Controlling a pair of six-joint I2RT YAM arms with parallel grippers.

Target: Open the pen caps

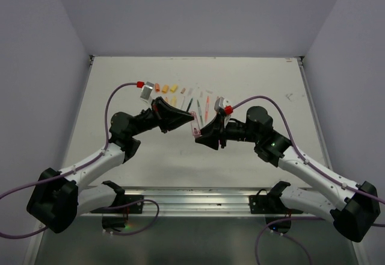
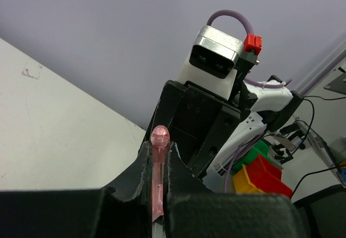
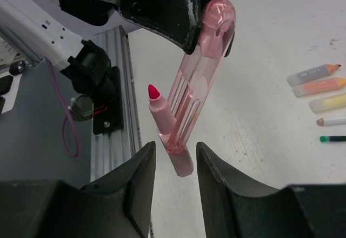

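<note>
As the pink pen's nib (image 3: 153, 93) already shows bare, step in hand: handing the pink pen (image 3: 164, 121) and the pink cap (image 3: 201, 67) together from the left claw to the right.
Left claw (image 2: 158, 154): clenched on the clear pink cap near its rounded end, which pokes out past the fingers; it holds the cap up over the table (image 1: 258, 84).
Right claw (image 3: 175, 154): released, jaws apart, touching neither cap nor pen as far as I can see.
Pink cap: long and see-through, slanting down from the left claw toward the right one.
Pink pen: lies alongside the cap rather than inside it, nib pointing back up toward the left claw. Its pale butt end hangs down between the right claw's open jaws, with a gap on each side. What keeps it from dropping I cannot tell; it seems caught at the cap's lower end.
Other pens (image 3: 319, 86): lying on the table beyond the two claws and well apart from them; those in the right wrist view show bare tips.
Loose caps (image 1: 165, 88): orange and yellow stubs in a row at the far side of the table, just beside the pens.
Next move, as I judge it: the right claw needs to close squarely on the butt end, then the left lets go of the cap.
Risk: the pen may slip free and fall before the jaws meet it.
</note>
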